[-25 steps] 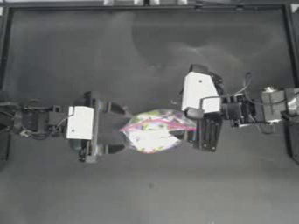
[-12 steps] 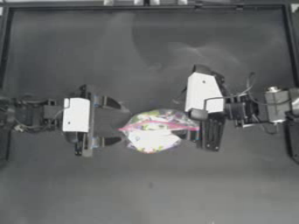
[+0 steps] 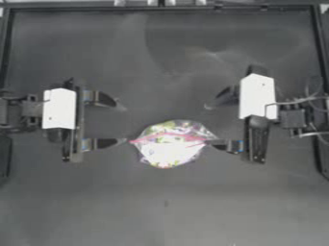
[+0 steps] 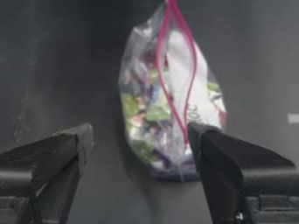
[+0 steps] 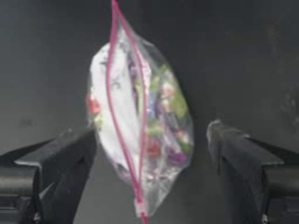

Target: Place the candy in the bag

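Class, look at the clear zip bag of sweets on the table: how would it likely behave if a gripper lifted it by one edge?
The bag would probably sag, since its thin clear plastic looks soft and creased. Its loose sweets would likely shift toward the low end. Its pink zip strip gapes, so sweets might spill if tipped. The left gripper and right gripper sit open beside it.
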### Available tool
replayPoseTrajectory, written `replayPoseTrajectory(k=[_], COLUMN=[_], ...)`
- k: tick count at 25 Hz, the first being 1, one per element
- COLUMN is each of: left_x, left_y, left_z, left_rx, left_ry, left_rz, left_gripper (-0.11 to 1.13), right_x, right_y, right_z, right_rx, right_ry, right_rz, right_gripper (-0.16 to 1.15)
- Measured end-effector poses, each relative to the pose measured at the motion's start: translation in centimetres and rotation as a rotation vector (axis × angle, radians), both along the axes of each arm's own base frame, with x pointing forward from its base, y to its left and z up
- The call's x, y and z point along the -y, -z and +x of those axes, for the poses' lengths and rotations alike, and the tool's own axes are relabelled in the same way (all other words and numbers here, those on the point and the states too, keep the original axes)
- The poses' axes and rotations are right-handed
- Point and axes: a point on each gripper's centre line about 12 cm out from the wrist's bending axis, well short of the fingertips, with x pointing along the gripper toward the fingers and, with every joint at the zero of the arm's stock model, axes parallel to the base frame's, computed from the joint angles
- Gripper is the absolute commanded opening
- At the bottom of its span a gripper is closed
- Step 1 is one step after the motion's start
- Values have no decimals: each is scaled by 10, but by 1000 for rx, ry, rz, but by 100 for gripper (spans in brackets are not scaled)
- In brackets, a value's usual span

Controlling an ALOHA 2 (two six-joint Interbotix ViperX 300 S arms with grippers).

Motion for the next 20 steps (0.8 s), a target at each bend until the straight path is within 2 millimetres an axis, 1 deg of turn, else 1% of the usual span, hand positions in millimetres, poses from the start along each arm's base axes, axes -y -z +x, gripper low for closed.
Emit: replayPoseTrajectory(k=[3, 7, 14, 20], left_x=[1, 3, 6, 9], left_y=[-14, -24, -29, -35], left_z=[-8, -19, -42, -58], left_rx=[26, 51, 98, 145], left_ry=[2, 2, -10, -10], left_rz=[1, 1, -23, -20], left_gripper=[96, 96, 95, 95], right_x=[3, 6, 9, 8], right_y=[1, 2, 2, 2], right_z=[-10, -23, -41, -53], right_rx=[29, 70, 121, 146], right_ry=[5, 17, 36, 37], right_rz=[5, 14, 28, 25], right_gripper=[101, 101, 101, 101])
